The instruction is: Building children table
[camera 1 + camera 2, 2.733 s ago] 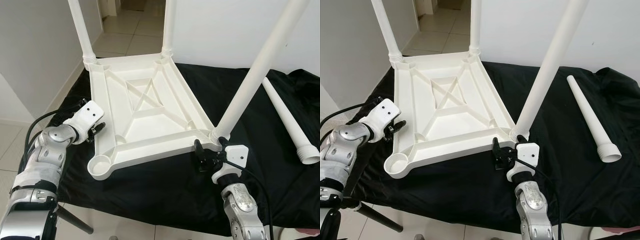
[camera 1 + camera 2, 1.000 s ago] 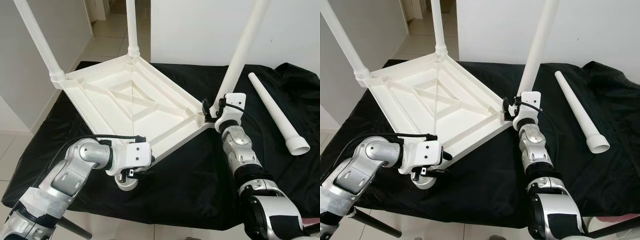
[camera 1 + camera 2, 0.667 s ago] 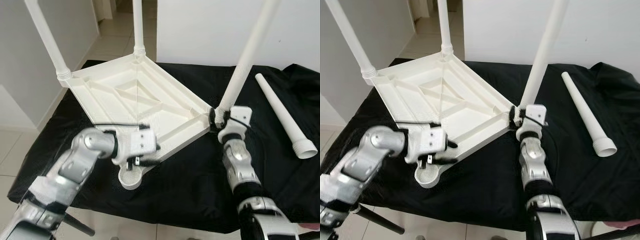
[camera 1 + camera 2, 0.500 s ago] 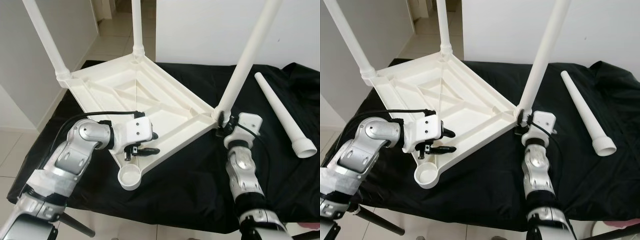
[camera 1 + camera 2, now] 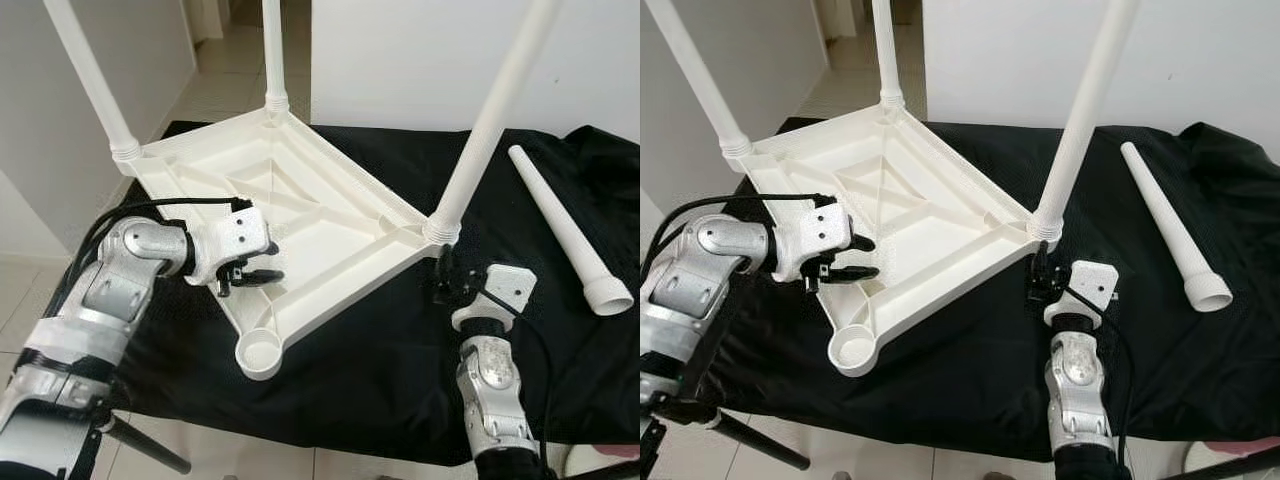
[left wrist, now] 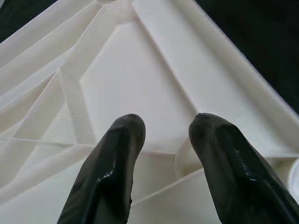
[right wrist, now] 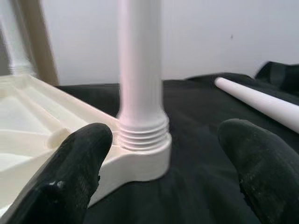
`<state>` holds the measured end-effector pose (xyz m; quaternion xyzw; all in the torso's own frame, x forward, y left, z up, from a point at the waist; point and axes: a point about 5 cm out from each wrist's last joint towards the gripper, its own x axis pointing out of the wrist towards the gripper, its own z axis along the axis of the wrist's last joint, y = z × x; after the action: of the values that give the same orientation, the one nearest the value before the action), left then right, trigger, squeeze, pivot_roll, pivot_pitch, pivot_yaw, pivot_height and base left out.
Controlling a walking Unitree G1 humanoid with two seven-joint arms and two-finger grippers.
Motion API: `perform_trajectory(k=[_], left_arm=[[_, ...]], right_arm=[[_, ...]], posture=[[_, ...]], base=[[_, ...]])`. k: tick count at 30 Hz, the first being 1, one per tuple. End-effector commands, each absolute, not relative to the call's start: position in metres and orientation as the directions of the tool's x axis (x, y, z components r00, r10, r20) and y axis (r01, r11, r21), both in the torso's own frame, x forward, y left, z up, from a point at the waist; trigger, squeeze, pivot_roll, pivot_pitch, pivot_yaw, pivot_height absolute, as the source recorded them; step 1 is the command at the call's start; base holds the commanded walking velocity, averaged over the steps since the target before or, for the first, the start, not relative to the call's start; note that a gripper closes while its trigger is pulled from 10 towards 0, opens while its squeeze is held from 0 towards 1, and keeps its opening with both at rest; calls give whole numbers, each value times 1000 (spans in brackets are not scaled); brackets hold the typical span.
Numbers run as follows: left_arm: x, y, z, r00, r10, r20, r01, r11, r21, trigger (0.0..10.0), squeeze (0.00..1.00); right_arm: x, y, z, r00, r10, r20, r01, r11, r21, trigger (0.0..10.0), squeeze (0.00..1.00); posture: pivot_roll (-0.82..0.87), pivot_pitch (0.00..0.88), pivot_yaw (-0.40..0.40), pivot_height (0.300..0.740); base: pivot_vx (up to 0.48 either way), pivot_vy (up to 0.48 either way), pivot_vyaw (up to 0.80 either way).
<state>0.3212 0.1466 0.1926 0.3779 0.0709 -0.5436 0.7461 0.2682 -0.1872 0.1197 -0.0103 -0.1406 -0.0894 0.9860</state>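
1. Your left pincer (image 5: 262, 272) hangs spread and holding nothing over the left rim of the upturned white tabletop (image 5: 300, 215). The empty leg socket (image 5: 259, 352) lies just nearer you than its fingers. If you lower it carelessly, a fingertip could catch a rib and skid the whole panel across the cloth.
2. The tabletop is hard, glossy moulded plastic, ribbed with a diagonal cross, resting underside-up on the desk (image 5: 380, 350), which is draped in soft, wrinkled black fabric. That cloth gives little grip, so the piece probably slides easily.
3. Three tapered round legs stand screwed in; the nearest leg (image 5: 1080, 120) rises just beyond your right pincer (image 5: 1039, 279), which is spread wide and empty, close to its threaded collar (image 7: 142, 133). A nudge there could tip the top-heavy assembly.
4. The fourth leg (image 5: 560, 228) lies loose on the cloth, well off to that pincer's right; being round, it may roll off.
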Motion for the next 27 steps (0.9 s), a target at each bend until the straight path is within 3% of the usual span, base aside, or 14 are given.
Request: perform_trajectory(k=[1, 3, 15, 20, 26, 27], left_arm=[[334, 160, 193, 584, -676, -450, 758, 255, 601, 10000, 0], [336, 170, 186, 593, -630, -502, 751, 209, 626, 10000, 0], [340, 176, 164, 622, -568, -539, 719, 140, 681, 10000, 0], [325, 154, 156, 538, -648, -539, 754, 84, 652, 10000, 0], [319, 143, 157, 503, -689, -522, 770, 83, 633, 10000, 0], [315, 130, 161, 474, -737, -482, 784, 105, 612, 10000, 0]], right_arm=[[262, -183, 120, 949, -148, 277, 151, 989, 12, 10000, 0], [256, -183, 124, 949, -142, 282, 146, 989, 8, 10000, 0], [252, -185, 133, 950, -152, 274, 152, 988, 20, 10000, 0], [255, -188, 137, 947, -158, 280, 159, 987, 20, 10000, 0], [255, -189, 138, 947, -160, 279, 162, 987, 16, 10000, 0], [255, -190, 138, 947, -163, 277, 165, 986, 15, 10000, 0]], posture=[[-79, 0, 41, 740], [-80, 0, 43, 740], [-80, 0, 44, 740], [-78, 0, 42, 740], [-77, 0, 42, 740], [-72, 0, 43, 740]], base=[[0, 0, 0], [0, 0, 0], [0, 0, 0], [0, 0, 0], [0, 0, 0], [0, 0, 0]])
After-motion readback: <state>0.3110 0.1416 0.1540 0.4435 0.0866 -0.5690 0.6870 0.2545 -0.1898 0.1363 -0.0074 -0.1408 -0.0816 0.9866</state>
